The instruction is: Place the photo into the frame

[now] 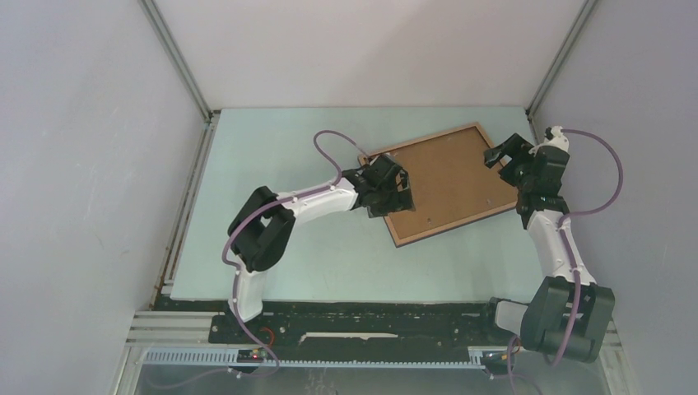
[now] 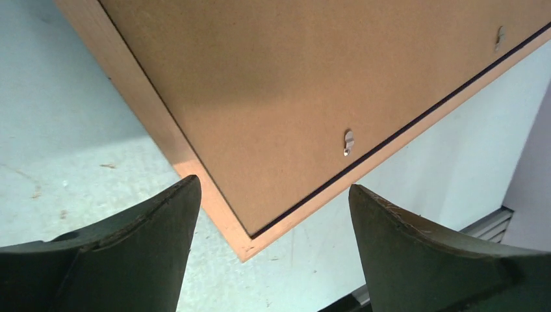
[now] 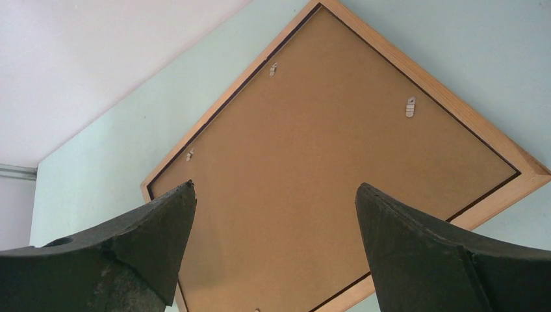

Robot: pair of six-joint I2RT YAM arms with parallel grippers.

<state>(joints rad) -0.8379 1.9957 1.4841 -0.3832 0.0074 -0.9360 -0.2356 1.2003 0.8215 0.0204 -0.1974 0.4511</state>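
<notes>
The frame (image 1: 449, 177) lies flat on the pale green table, back side up, so its plain brown board faces me inside a thin light wooden border. It takes up about half of the left wrist view (image 2: 273, 84) and the right wrist view (image 3: 325, 143). The photo is not in view. My left gripper (image 1: 402, 190) is open and empty over the frame's near left corner (image 2: 274, 185). My right gripper (image 1: 500, 165) is open and empty above the frame's right end (image 3: 274, 187), over the board.
Small metal tabs (image 2: 349, 142) (image 3: 410, 106) sit along the board's edges. The table (image 1: 329, 255) is walled by white panels at the back and sides. A dark rail (image 1: 354, 317) runs along the near edge by the arm bases.
</notes>
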